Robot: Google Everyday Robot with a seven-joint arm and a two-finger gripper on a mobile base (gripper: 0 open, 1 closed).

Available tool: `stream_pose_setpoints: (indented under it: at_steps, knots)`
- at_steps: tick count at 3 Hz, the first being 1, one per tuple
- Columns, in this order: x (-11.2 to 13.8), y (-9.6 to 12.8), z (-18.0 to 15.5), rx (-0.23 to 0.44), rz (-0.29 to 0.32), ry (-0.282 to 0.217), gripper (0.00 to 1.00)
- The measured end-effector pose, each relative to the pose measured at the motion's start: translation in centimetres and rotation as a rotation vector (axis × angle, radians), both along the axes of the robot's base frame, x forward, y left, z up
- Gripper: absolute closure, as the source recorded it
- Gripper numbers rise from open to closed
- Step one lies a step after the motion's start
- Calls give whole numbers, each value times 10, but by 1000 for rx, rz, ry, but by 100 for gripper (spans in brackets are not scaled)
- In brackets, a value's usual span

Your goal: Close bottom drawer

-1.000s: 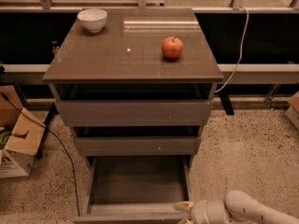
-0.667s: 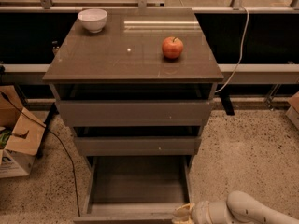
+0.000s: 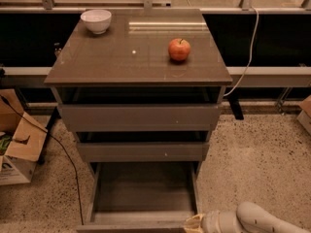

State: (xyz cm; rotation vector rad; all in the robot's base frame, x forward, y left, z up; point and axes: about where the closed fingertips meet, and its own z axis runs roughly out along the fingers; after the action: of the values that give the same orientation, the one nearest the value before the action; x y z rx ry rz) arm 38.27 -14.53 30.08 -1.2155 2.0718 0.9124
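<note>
The bottom drawer (image 3: 141, 191) of the grey-brown cabinet is pulled far out toward me, its shallow tray empty and its front panel (image 3: 131, 225) at the lower edge of the view. My gripper (image 3: 193, 224) sits at the bottom edge, at the right end of that front panel, with the pale arm (image 3: 257, 220) running off to the lower right. The middle drawer (image 3: 141, 151) and the top drawer (image 3: 140, 116) above it stand slightly out.
A white bowl (image 3: 96, 21) and a red apple (image 3: 179, 49) rest on the cabinet top (image 3: 136, 57). An open cardboard box (image 3: 17, 147) stands on the floor at left, with a black cable (image 3: 68, 164) running past the cabinet. A white cable (image 3: 249, 47) hangs at right.
The gripper and arm have slid a little down and right along the drawer's front edge. The drawer looks unmoved.
</note>
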Motion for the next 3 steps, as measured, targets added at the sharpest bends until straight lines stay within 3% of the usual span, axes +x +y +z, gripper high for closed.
stream_pose_setpoints:
  at_steps: [3]
  knots:
    - [14, -19, -38, -28, -78, 42, 100]
